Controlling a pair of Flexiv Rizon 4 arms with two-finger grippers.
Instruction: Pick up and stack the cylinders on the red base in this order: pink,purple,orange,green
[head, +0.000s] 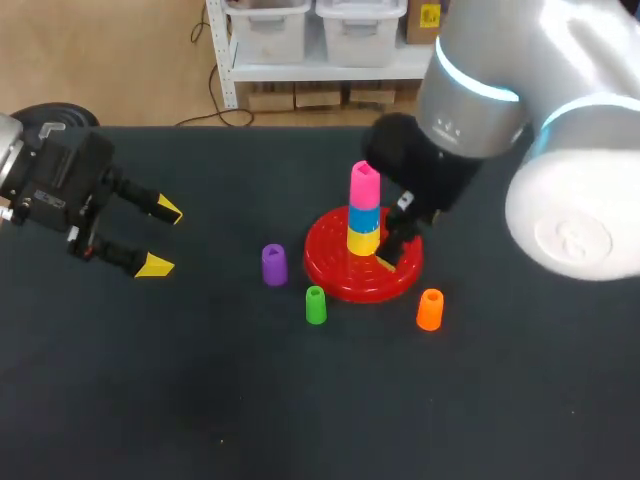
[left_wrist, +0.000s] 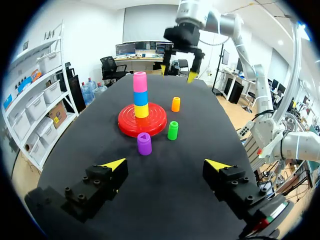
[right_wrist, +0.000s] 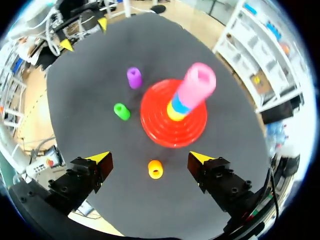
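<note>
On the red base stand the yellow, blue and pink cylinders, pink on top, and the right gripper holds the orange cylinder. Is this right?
Not quite. The right gripper is open and empty; the orange cylinder stands free on the table beside the red base, as the right wrist view shows. The stack is as you say.

Red base (head: 335, 275): glossy, ridged plastic
Purple cylinder (head: 273, 265): smooth plastic, slight sheen
Tabletop (head: 200, 390): matt dark surface, cloth-like
</note>
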